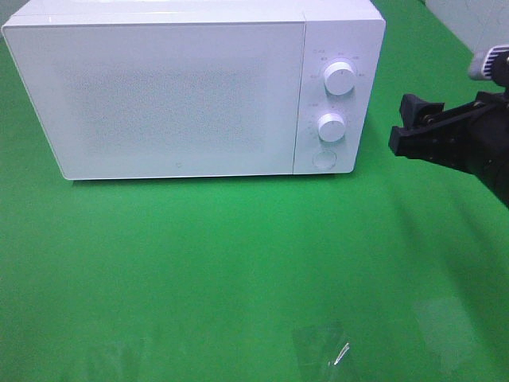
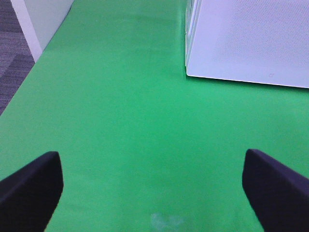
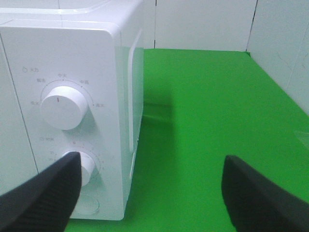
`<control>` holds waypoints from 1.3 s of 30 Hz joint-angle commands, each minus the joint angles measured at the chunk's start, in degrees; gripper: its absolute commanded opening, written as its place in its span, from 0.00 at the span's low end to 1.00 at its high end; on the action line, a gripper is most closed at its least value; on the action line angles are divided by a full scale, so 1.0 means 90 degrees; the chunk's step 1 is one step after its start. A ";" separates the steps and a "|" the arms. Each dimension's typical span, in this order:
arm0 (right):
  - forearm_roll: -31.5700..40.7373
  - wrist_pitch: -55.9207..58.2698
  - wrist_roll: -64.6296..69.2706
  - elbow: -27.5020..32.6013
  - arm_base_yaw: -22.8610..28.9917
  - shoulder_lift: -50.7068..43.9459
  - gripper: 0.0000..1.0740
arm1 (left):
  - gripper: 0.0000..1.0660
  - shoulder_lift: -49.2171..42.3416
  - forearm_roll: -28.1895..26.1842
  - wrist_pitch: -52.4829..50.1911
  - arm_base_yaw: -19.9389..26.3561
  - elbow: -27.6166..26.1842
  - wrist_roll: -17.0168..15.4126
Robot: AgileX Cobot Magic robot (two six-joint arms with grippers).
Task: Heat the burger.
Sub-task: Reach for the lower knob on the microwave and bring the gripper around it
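Observation:
The burger is out of view in all three frames. A white microwave [image 1: 175,87] stands at the back of the green table with its door closed, so its inside is hidden. My right gripper [image 1: 404,123] hovers open and empty just right of the control panel, level with the two knobs. In the right wrist view its fingers [image 3: 152,162] frame the upper knob [image 3: 63,107], the lower knob [image 3: 87,166] and the microwave's side. My left gripper [image 2: 150,159] is open over bare green cloth, with the microwave's front corner [image 2: 193,72] ahead. It does not show in the exterior high view.
A round push button [image 1: 323,160] sits under the knobs. The green table [image 1: 238,263] stretches in front of the microwave, with a faint glossy patch [image 1: 318,346] near its front edge. White wall panels [image 3: 203,21] close off the back and right. The table's left edge [image 2: 19,92] drops to grey floor.

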 commanded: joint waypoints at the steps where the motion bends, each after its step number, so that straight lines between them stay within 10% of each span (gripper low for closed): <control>1: 0.0560 -0.0471 -0.0248 -0.0006 0.0369 0.0172 0.71 | 0.89 -0.0038 -0.0013 -0.0089 0.0013 0.0006 0.0000; 14: 0.1522 -0.1235 -0.0452 -0.0503 0.1706 0.1203 0.71 | 0.89 -0.0038 -0.0013 -0.0089 0.0013 0.0006 0.0000; 39: 0.1292 -0.1299 -0.0140 -0.1509 0.1401 0.2655 0.71 | 0.89 -0.0038 -0.0013 -0.0089 0.0013 0.0006 0.0000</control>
